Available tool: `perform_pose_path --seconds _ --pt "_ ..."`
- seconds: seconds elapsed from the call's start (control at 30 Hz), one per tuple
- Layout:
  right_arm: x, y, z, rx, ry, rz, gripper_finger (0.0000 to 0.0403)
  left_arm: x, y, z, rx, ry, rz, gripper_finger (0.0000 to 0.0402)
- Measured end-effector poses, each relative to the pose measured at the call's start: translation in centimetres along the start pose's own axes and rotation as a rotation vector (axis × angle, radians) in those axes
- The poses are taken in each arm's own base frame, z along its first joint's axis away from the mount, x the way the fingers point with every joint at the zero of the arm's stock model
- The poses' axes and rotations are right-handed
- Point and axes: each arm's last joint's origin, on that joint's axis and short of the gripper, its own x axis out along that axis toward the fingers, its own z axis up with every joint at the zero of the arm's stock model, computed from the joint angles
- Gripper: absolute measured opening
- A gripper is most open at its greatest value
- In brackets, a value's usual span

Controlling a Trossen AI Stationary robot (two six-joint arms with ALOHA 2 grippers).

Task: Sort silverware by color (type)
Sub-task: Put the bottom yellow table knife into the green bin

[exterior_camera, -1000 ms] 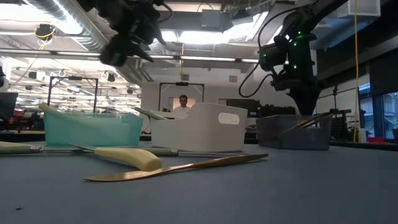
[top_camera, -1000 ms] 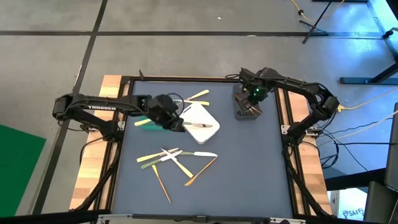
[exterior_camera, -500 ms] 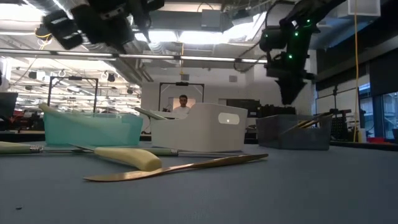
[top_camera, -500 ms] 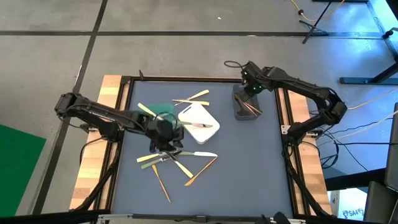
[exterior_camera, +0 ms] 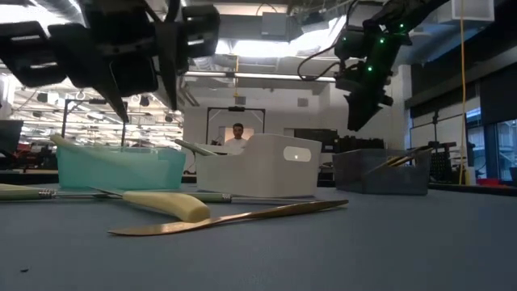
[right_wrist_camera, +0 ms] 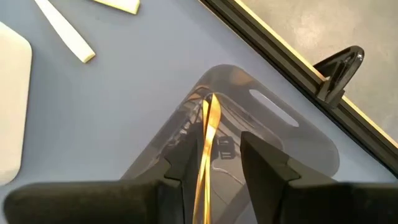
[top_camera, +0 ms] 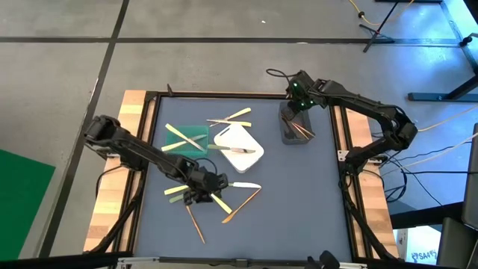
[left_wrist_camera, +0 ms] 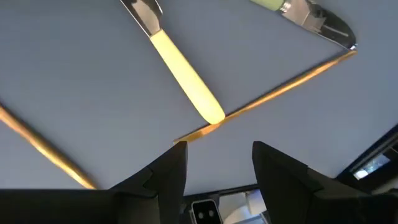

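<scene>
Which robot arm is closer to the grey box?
Right. The right tool hangs just above the grey box; the left tool is far off, over the loose silverware.

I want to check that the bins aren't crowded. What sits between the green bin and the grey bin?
In the high view, the white rectangular bin sits between the green translucent bin and the grey bin, holding a silver utensil.

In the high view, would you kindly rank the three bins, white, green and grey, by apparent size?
1. White bin, clearly largest.
2. Green bin and grey bin: they look alike, and the right arm covers part of the grey one, so I won't rank them.
</scene>
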Motion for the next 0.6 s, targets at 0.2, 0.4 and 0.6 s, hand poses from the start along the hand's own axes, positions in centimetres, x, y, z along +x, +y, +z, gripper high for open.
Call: perform_pose_path --seconds 0.2,0.4,0.6 --pt "0.0 0.0 0.1 0.000 -0.011 0.003 0.0111 2.0 0.1 0.2 -0.024 -0.014 0.015 0.0176" --pt "0.0 0.0 0.1 -0.017 -0.011 0.003 0.0111 3.0 0.3 0.6 -0.029 -0.039 0.042 0.0176" --pt "0.0 0.0 0.2 -0.016 -0.023 0.004 0.0111 3.8 0.5 0.7 -0.055 -0.051 0.054 0.0176"
